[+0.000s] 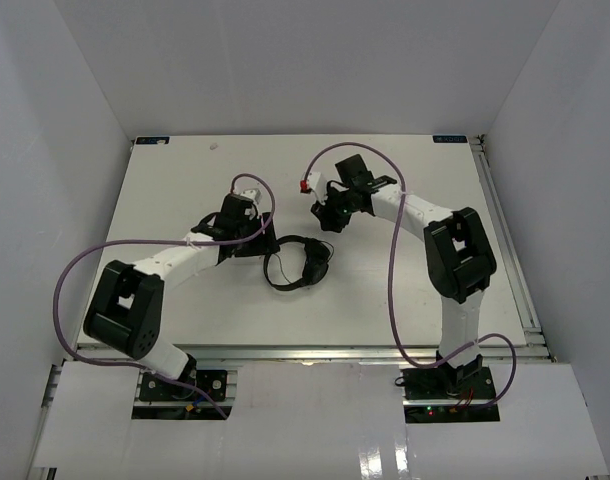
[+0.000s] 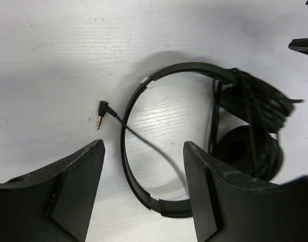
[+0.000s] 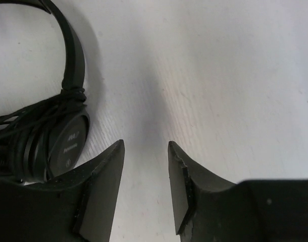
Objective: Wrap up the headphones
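The black headphones [image 1: 303, 265] lie on the white table at mid-table, cord wound round the two stacked ear cups [image 2: 252, 143]. The thin headband [image 2: 127, 151] curves to the left, and the gold plug [image 2: 100, 117] lies loose beside it. My left gripper [image 2: 144, 151] is open and empty, its jaws either side of the headband's lower curve, apart from it. My right gripper [image 3: 145, 148] is open and empty over bare table, just right of the wrapped ear cups [image 3: 68, 138]. In the top view the left gripper [image 1: 253, 240] is left of the headphones and the right gripper [image 1: 328, 216] is behind them.
Thick purple robot cables [image 1: 390, 250] loop over both arms. The white table [image 1: 405, 300] is walled in by white panels on three sides. A metal rail [image 1: 515, 290] runs along the right edge.
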Robot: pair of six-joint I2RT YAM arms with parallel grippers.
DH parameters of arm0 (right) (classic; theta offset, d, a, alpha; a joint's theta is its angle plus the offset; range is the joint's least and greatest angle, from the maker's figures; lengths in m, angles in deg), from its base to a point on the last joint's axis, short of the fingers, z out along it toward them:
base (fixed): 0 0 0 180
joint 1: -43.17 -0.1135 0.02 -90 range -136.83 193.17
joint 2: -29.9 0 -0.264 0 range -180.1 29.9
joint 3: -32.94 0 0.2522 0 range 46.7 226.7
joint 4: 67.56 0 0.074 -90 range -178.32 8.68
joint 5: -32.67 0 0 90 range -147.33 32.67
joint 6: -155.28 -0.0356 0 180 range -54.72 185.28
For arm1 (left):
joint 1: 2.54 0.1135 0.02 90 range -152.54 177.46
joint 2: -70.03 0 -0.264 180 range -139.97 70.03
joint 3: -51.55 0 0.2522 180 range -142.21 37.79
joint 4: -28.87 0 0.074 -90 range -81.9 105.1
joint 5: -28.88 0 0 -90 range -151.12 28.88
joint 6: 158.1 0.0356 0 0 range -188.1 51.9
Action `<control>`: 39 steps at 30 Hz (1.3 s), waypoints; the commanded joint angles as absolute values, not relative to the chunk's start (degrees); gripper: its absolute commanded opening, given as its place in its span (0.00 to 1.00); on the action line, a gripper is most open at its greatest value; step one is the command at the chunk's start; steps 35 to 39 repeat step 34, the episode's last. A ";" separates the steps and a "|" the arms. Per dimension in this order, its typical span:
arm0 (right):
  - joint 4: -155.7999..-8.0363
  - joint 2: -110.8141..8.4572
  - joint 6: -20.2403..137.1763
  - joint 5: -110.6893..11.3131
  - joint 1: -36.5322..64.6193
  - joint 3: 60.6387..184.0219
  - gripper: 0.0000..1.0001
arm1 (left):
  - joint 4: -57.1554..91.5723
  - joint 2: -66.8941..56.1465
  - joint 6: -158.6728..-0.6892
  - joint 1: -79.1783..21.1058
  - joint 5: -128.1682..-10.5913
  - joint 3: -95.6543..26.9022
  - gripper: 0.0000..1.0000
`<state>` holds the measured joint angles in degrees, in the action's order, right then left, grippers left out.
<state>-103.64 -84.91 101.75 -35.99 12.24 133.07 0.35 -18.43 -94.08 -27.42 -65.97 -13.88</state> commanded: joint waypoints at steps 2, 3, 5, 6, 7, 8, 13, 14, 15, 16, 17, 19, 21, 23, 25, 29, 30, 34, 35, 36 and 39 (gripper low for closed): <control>-102.42 -73.60 98.20 -39.75 14.71 129.87 0.54 | -4.63 -9.32 -92.26 -27.67 -63.54 -17.75 0.77; -102.44 -71.81 98.05 -39.71 14.80 128.79 0.56 | -5.19 -7.70 -91.72 -27.67 -63.30 -17.63 0.78; -102.88 -66.27 97.90 -39.19 14.79 125.85 0.61 | -6.15 -2.73 -90.59 -27.67 -62.74 -16.31 0.80; -103.26 -64.43 97.95 -38.82 14.85 124.08 0.62 | -6.95 -1.17 -90.26 -27.67 -62.57 -15.73 0.80; -103.67 -61.33 97.98 -37.79 14.87 122.67 0.64 | -7.61 0.35 -90.11 -27.67 -62.47 -15.16 0.80; -103.98 -58.06 97.86 -36.43 14.95 120.98 0.67 | -8.34 2.40 -90.04 -27.67 -62.28 -14.35 0.80; -107.56 -45.40 94.70 -30.45 15.22 113.44 0.90 | -12.19 15.22 -90.24 -27.59 -64.32 -9.19 0.82; -108.16 -43.50 92.80 -30.90 15.63 112.23 0.90 | -12.74 18.11 -90.71 -27.59 -65.39 -8.17 0.83; -108.51 -41.30 90.83 -31.66 16.22 110.88 0.90 | -13.24 21.07 -91.17 -27.57 -66.60 -7.13 0.84; -108.35 -38.50 88.74 -33.02 17.15 109.23 0.90 | -13.68 24.21 -91.62 -27.51 -68.14 -6.03 0.85; -108.10 -36.80 87.49 -34.02 18.42 107.25 0.90 | -14.16 26.61 -91.74 -27.55 -69.69 -4.76 0.86; -107.95 -32.20 85.33 -35.87 20.76 104.39 0.90 | -14.81 34.07 -93.56 -27.59 -73.27 -2.92 0.93; -107.60 -28.80 83.37 -37.04 23.22 102.76 0.90 | -14.52 40.44 -95.18 -27.59 -76.32 -1.41 0.98; -107.06 -26.38 81.34 -38.84 24.36 101.55 0.90 | -15.41 44.80 -96.05 -27.59 -77.52 -1.34 0.98; -106.50 -24.71 80.46 -40.27 25.84 100.56 0.90 | -16.95 47.35 -96.79 -27.59 -77.22 -1.65 0.98; -105.78 -21.57 79.83 -44.95 26.88 100.37 0.90 | -19.59 50.98 -99.02 -27.59 -76.63 -1.76 0.98; -105.80 -21.26 79.83 -45.67 27.04 100.53 0.90 | -20.17 51.56 -99.43 -27.59 -76.50 -1.76 0.98; -105.87 -20.33 81.50 -47.71 27.21 99.83 0.90 | -22.07 52.69 -100.33 -27.59 -75.65 -1.99 0.98; -105.87 -20.33 81.50 -47.71 27.21 99.83 0.90 | -22.07 52.69 -100.33 -27.59 -75.65 -1.99 0.98; -105.87 -20.33 81.50 -47.71 27.21 99.83 0.90 | -22.07 52.69 -100.33 -27.59 -75.65 -1.99 0.98; -105.87 -20.33 81.50 -47.71 27.21 99.83 0.90 | -22.07 52.69 -100.33 -27.59 -75.65 -1.99 0.98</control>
